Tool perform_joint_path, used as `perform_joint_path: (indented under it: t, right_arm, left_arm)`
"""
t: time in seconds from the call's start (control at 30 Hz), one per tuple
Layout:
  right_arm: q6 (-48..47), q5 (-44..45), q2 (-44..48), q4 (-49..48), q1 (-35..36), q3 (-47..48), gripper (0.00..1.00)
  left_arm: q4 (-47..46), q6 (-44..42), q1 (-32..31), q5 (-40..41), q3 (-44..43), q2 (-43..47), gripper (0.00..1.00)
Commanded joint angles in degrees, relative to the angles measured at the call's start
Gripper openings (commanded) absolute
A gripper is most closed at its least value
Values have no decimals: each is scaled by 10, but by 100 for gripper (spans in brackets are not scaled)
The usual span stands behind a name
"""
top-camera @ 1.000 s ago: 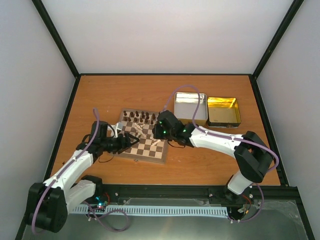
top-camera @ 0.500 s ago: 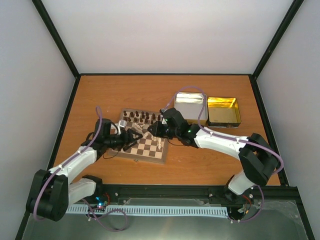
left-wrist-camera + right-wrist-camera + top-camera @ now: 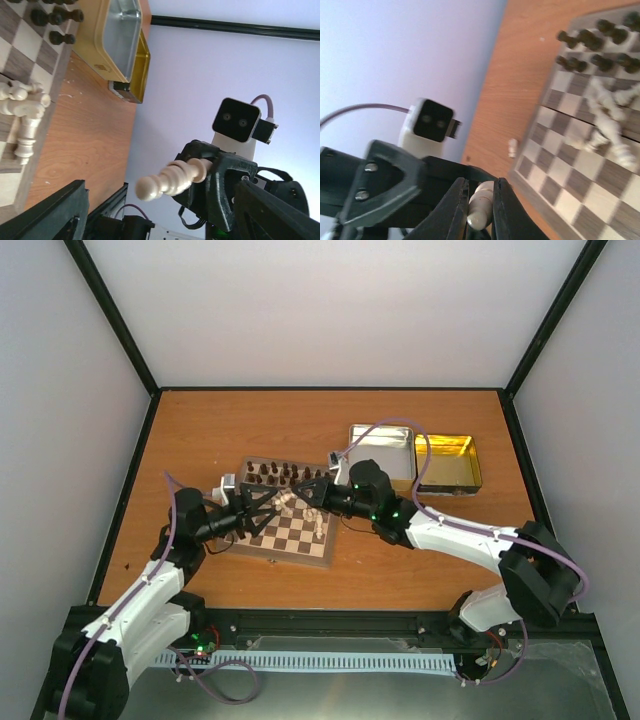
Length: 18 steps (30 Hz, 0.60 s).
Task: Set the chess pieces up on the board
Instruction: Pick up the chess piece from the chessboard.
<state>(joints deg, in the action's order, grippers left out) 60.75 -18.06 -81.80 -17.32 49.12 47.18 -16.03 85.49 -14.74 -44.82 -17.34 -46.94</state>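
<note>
Wooden table (image 3: 400,570) carries the board (image 3: 290,535). We find the right gripper (image 3: 481,186) clamped on a cream piece (image 3: 172,179); left gripper (image 3: 272,510) stands wide, empty.

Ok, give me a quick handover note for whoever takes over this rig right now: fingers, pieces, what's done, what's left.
Left gripper: fingers open, empty, facing the right one over the board.
Right gripper: fingers shut on one cream piece, held in the air.
Dark pieces: standing in two rows along the board's far edge.
Cream pieces: lying in a heap on the squares. One stray piece lies on the table beside the board.
Done: the dark side looks set.
Left: stand every cream piece on the near rows, including the held one and the stray.
</note>
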Motion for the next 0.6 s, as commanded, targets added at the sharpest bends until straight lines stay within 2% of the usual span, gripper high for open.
perform_joint_path:
  t: [0.0,0.3,0.57]
  right_arm:
    - [42,-11,26,-115,-5,-15,11]
    - [68,-32,29,-158,-5,-25,11]
    - [74,-36,29,-164,-5,-30,11]
  left_arm:
    - [-79,97,-5,-15,-1,17,76]
    - [-168,165,-5,-15,0,23,46]
    - [-153,159,-5,1,-3,29,25]
